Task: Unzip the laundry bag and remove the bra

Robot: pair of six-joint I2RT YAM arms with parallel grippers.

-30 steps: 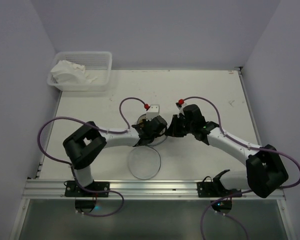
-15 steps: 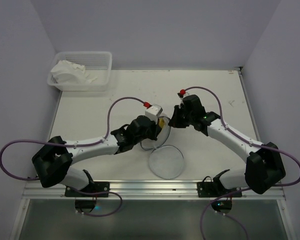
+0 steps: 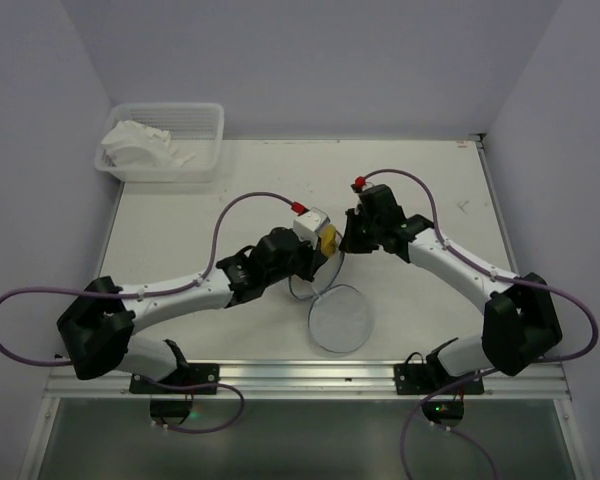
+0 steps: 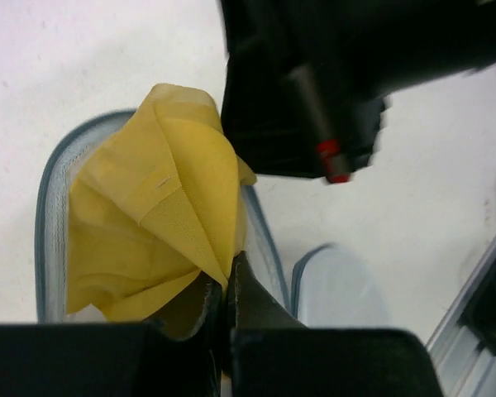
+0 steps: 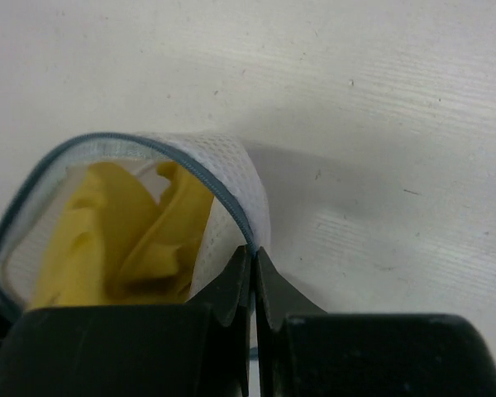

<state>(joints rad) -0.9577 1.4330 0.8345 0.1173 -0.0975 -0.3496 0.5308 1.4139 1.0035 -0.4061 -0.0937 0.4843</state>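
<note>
Left gripper [image 4: 228, 289]: jaws clamping on the yellow bra [image 4: 149, 207], holding it over the bag's open half.
Right gripper [image 5: 254, 258]: jaws pinching tight on the laundry bag [image 5: 231, 178] at its grey-blue zip rim.
Laundry bag: lying unzipped mid-table [image 3: 180, 220], betw. both grippers.

A translucent plastic basket [image 3: 206, 130] (white cloth [image 3: 138, 150] heaped inside) sits in the far-left corner of the table [image 3: 430, 180].

The bag [image 3: 338, 318] is laid mid-way on the surface [image 3: 430, 170], the bra [image 3: 327, 241] in its far half, flanked by the left end effector [image 3: 317, 254] and the right end effector [image 3: 348, 241], with a basket [image 3: 212, 122] set far left.
</note>
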